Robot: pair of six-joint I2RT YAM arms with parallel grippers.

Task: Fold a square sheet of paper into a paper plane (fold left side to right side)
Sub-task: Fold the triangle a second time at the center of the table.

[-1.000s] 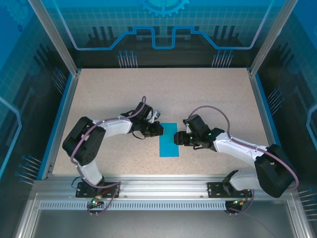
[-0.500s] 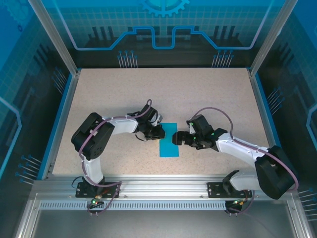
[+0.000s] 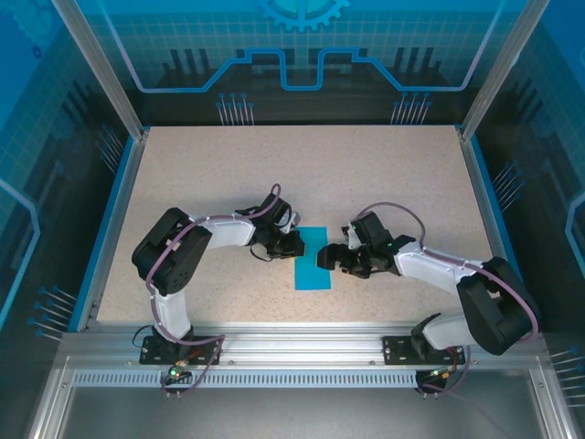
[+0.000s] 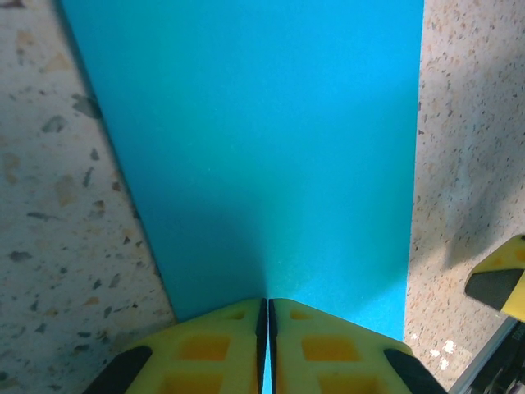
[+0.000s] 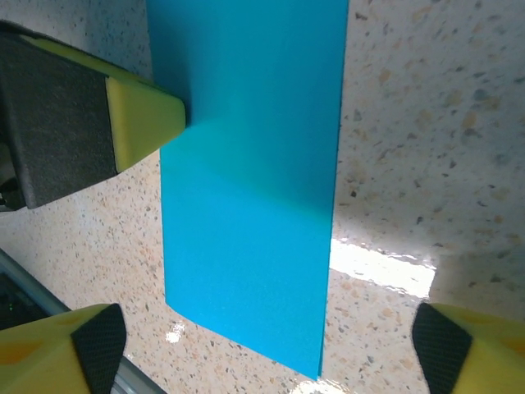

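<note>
On the speckled table [image 3: 384, 183], the square sheet of paper [image 3: 313, 258] is lying folded in half at centre. We are pressing its nine-o'clock edge with our closed left hand [image 3: 294, 241], our right hand [image 3: 332, 260] hovering wide at three o'clock. We are judging the crease needs firming next.

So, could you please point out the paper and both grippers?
Paper [image 3: 310, 267], top view, middle of the strip.
Left gripper [image 4: 267, 305], left wrist view, between its shut fingertips.
Right gripper [image 5: 271, 341], right wrist view, midway between open fingertips.
</note>
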